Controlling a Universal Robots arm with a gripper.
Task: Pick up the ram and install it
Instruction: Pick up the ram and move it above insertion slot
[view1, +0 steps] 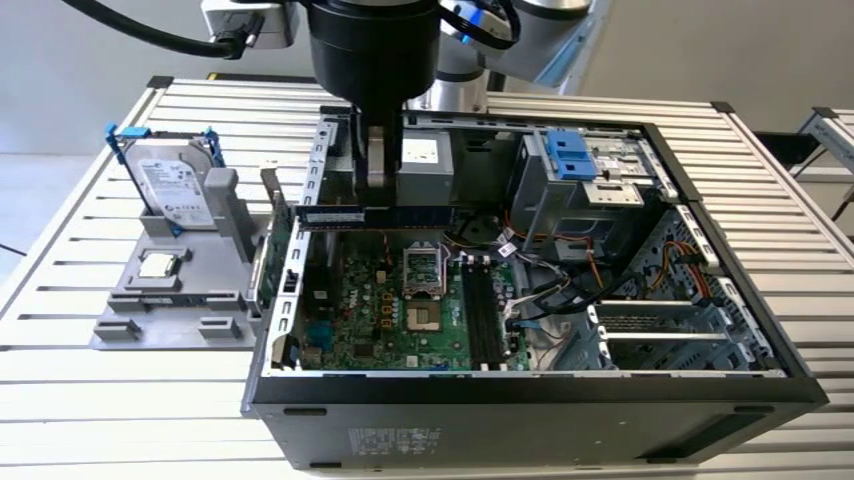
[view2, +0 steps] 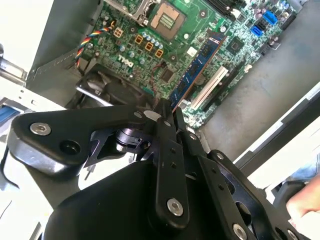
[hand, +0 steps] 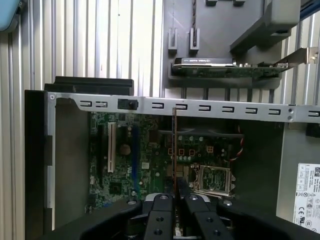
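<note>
My gripper (view1: 378, 198) hangs from above into the open computer case (view1: 534, 385) and is shut on the ram (view1: 327, 213), a long dark bluish stick held level over the far end of the green motherboard (view1: 380, 315). The second wrist view shows the ram (view2: 197, 70) running out from the fingertips of the gripper (view2: 167, 112) above the board. Seen edge-on in the first wrist view, the ram (hand: 174, 145) rises as a thin line from the gripper (hand: 175, 202). The black memory slots (view1: 481, 315) lie beside the processor socket (view1: 420, 265), apart from the ram.
On the exterior view's left, a grey fixture (view1: 174, 305) carries a silver hard drive in a blue bracket (view1: 174, 185) and a small square processor chip (view1: 160, 265). Drive cages (view1: 587, 190) and cables (view1: 554, 285) crowd the case's right side. A person's hand (view2: 305, 200) shows at an edge.
</note>
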